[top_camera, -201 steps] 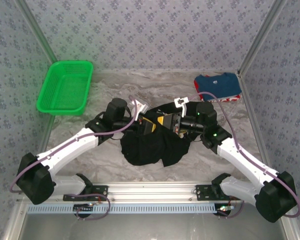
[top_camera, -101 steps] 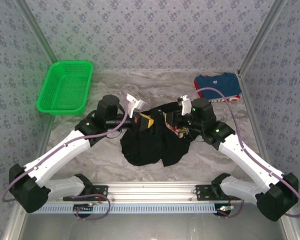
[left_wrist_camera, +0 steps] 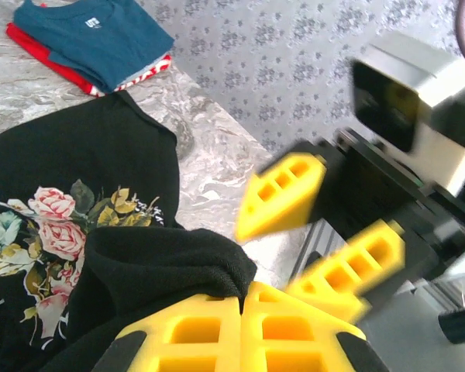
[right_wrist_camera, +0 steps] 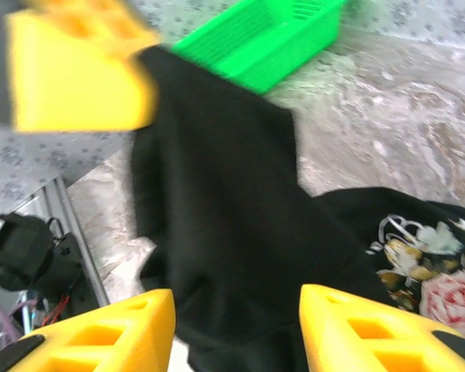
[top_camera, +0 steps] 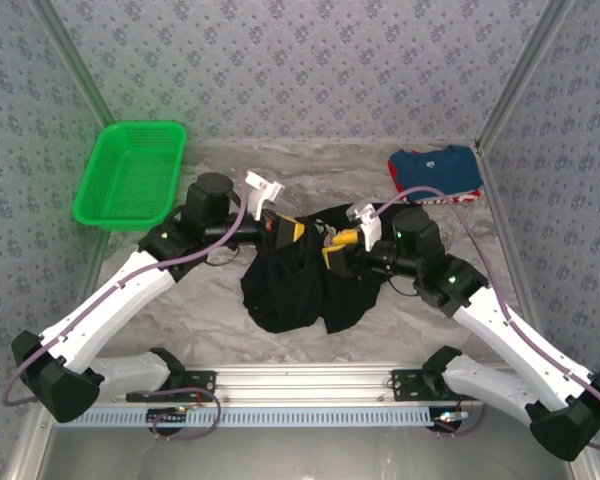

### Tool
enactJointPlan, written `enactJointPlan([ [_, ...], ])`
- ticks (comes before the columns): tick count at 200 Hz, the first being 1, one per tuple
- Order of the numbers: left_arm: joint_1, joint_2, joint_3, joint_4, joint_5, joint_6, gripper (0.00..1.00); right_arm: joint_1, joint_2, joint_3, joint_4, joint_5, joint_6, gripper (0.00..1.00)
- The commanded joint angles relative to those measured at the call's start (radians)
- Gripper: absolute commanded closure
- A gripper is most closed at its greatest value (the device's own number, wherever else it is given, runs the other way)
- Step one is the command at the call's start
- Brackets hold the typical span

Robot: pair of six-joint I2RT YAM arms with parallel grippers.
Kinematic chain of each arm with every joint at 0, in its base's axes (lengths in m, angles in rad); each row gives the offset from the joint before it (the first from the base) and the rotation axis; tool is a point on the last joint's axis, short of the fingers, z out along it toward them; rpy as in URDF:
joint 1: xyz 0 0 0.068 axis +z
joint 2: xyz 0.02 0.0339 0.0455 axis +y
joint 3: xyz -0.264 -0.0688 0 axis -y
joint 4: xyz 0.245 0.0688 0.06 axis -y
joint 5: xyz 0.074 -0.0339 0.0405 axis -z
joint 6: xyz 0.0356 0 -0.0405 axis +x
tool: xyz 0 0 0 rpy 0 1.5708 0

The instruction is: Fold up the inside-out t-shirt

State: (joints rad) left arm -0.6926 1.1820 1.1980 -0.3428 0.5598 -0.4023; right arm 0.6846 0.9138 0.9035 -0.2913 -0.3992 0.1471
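The inside-out t-shirt [top_camera: 298, 285] is a crumpled black heap at the table's middle, its flower print [left_wrist_camera: 53, 225] facing up. My left gripper [top_camera: 285, 230] is shut on a raised fold of the black fabric [left_wrist_camera: 178, 260], which hangs down from it in the right wrist view [right_wrist_camera: 217, 201]. My right gripper [top_camera: 338, 247] stands open just right of the left one, its yellow fingers [left_wrist_camera: 283, 194] spread apart. Black cloth lies beyond its open jaws [right_wrist_camera: 232, 310], with nothing pinched between them.
A green basket [top_camera: 130, 175] sits at the back left. A folded blue shirt with red trim [top_camera: 435, 172] lies at the back right. Patterned walls close in the marbled table [top_camera: 210, 300] on three sides. The aluminium rail [top_camera: 300, 380] runs along the near edge.
My right gripper has opened and let go of the cloth. My left gripper closed on the fold and lifted it higher.
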Motion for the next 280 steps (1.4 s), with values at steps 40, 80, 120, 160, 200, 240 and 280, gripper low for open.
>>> enactJointPlan([
  [40,0.007,0.024,0.051,-0.024,-0.008,-0.113,1.00,0.125,0.082,0.015,0.133,0.000,-0.021,0.59],
  [80,0.007,0.023,0.037,-0.012,-0.004,-0.121,1.00,0.124,0.139,0.032,0.161,0.036,0.000,0.56],
  [120,0.008,0.027,0.029,-0.004,-0.009,-0.118,1.00,0.125,0.161,0.033,0.206,0.051,0.019,0.64],
  [160,0.008,0.036,0.028,-0.006,-0.026,-0.112,1.00,0.124,0.156,0.027,0.236,0.027,0.059,0.77],
  [200,0.007,0.042,0.028,-0.019,-0.059,-0.096,1.00,0.119,0.128,0.026,0.208,0.017,0.083,1.00],
  [240,0.007,0.056,0.028,-0.019,-0.091,-0.084,1.00,0.076,0.082,-0.002,0.255,-0.075,0.160,1.00],
  [280,0.045,0.060,0.012,0.021,-0.097,-0.102,0.88,-0.007,0.048,-0.051,0.393,-0.128,0.311,1.00],
])
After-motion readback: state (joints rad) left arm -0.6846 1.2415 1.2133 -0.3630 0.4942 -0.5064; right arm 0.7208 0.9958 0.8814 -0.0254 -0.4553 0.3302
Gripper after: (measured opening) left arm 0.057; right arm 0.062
